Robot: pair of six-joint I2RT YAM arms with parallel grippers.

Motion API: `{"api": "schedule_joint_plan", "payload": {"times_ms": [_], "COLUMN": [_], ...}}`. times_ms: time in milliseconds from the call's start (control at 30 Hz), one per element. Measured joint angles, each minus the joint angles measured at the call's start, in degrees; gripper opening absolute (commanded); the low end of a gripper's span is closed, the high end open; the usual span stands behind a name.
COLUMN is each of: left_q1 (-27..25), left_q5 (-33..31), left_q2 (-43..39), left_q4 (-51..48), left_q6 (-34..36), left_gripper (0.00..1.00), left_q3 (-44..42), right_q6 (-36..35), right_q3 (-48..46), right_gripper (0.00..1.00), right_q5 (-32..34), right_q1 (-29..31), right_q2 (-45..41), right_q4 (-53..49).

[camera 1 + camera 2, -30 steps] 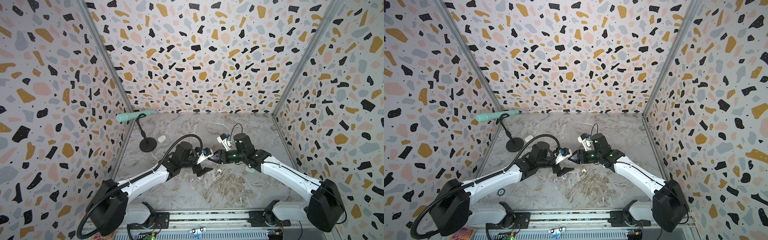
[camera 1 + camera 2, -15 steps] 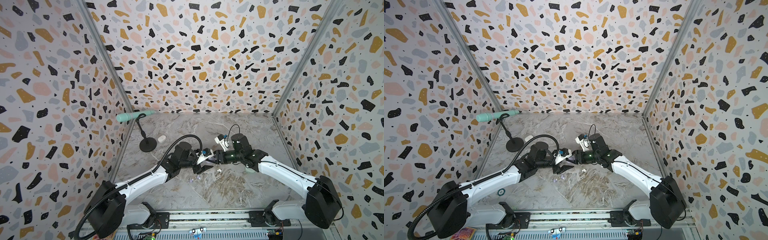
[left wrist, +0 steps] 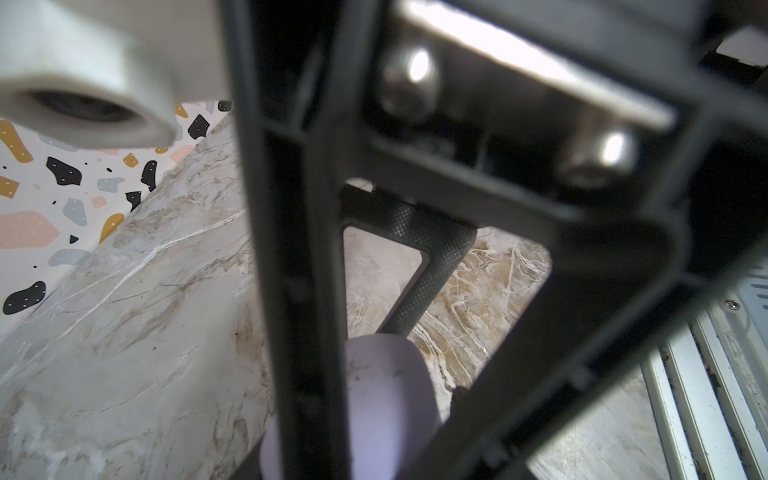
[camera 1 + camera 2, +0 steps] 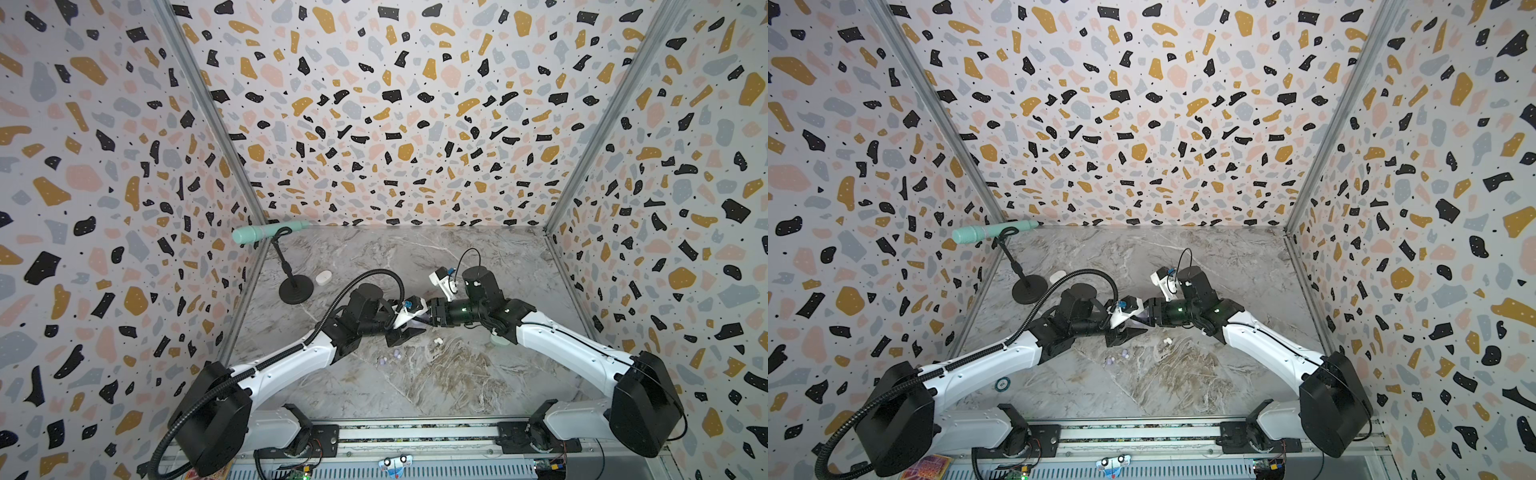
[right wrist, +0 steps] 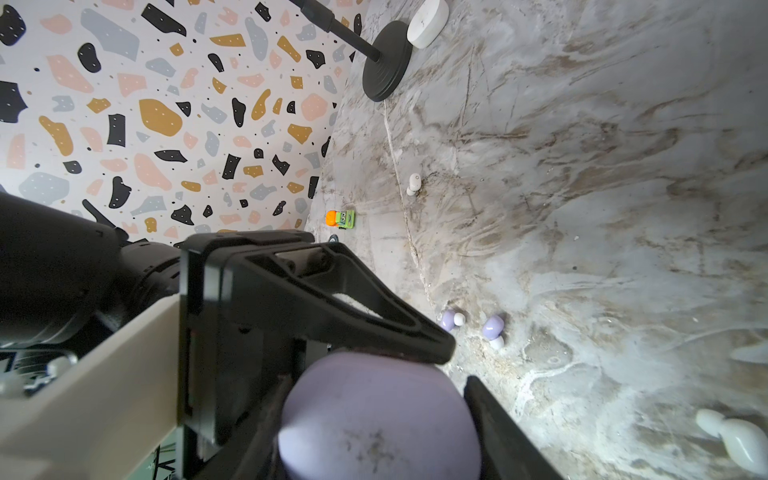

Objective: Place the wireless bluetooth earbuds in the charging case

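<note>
Right wrist view up close: the right gripper is part-way closed and clamped on the lavender charging case, one finger pressed to each side of it. A black finger of the left gripper lies against the case's rim, but its partner is hidden, so I cannot tell whether that gripper really has a hold. In both top views the two grippers meet nose to nose just below the middle of the frame, the case between them. The two lavender earbuds lie loose on the marble floor, close together, just below and left of the grippers. A white earbud lies just below the right gripper, and a white case sits beside the black stand base, left of centre
</note>
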Motion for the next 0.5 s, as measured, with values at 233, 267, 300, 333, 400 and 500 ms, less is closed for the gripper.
{"api": "schedule_joint_plan", "payload": {"times_ms": [233, 267, 300, 333, 400, 500], "left_q1": [0.02, 0.02, 0.02, 0.02, 0.02, 0.04], "left_q5": [-0.17, -0.15, -0.17, -0.17, -0.17, -0.2], "left_q2": [0.0, 0.0, 0.0, 0.0, 0.0, 0.0], "left_q4": [0.22, 0.24, 0.31, 0.35, 0.39, 0.44], "left_q6": [-0.42, -0.46, -0.48, -0.57, -0.68, -0.9], "left_gripper": [0.52, 0.52, 0.52, 0.52, 0.51, 0.5], "left_q3": [0.0, 0.0, 0.0, 0.0, 0.0, 0.0], "right_q6": [0.9, 1.03, 1.09, 1.14, 1.18, 1.31], "right_q3": [0.0, 0.0, 0.0, 0.0, 0.0, 0.0], "right_gripper": [0.62, 0.62, 0.62, 0.62, 0.62, 0.62], "right_q5": [-0.02, -0.04, -0.04, -0.04, -0.04, -0.04], "right_q1": [0.26, 0.31, 0.35, 0.37, 0.39, 0.48], "right_q2": [0.0, 0.0, 0.0, 0.0, 0.0, 0.0], "right_q4": [0.24, 0.24, 0.26, 0.28, 0.35, 0.39]}}
